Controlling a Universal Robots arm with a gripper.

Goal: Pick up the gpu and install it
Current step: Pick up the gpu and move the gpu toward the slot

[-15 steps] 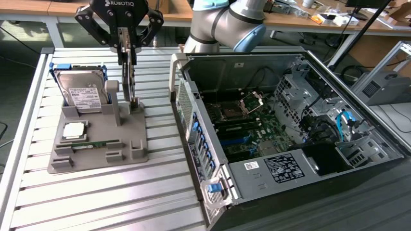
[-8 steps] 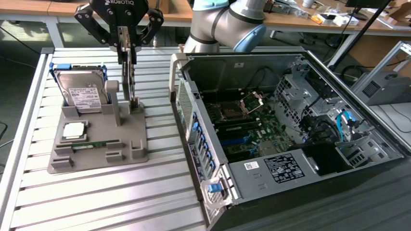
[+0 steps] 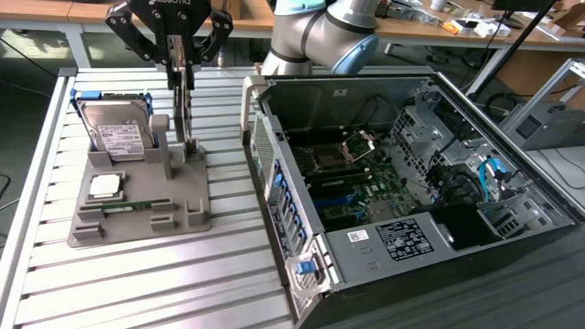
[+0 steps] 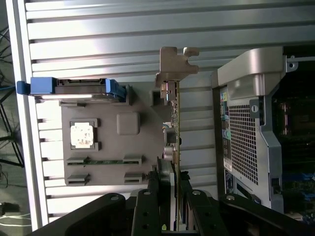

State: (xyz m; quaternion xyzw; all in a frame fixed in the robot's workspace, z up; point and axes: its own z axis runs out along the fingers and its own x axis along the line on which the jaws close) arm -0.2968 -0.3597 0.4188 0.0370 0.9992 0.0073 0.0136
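The gpu (image 3: 185, 103) stands on edge, a thin dark card seen end-on, with its lower end at a slot of the grey parts holder (image 3: 137, 219). My gripper (image 3: 180, 65) comes down from above and is shut on the card's upper part. In the wrist view the gpu (image 4: 173, 123) runs out from between my fingers (image 4: 160, 196), with its metal end bracket (image 4: 174, 61) at the far end. Whether the card has left the slot I cannot tell.
The holder also carries a silver hard drive (image 3: 123, 133) in a blue frame, a processor chip (image 3: 105, 185) and a green memory stick (image 3: 137, 204). The open computer case (image 3: 384, 178) lies on the exterior view's right, motherboard (image 3: 343, 185) exposed. The slatted metal table (image 3: 164, 281) runs beneath.
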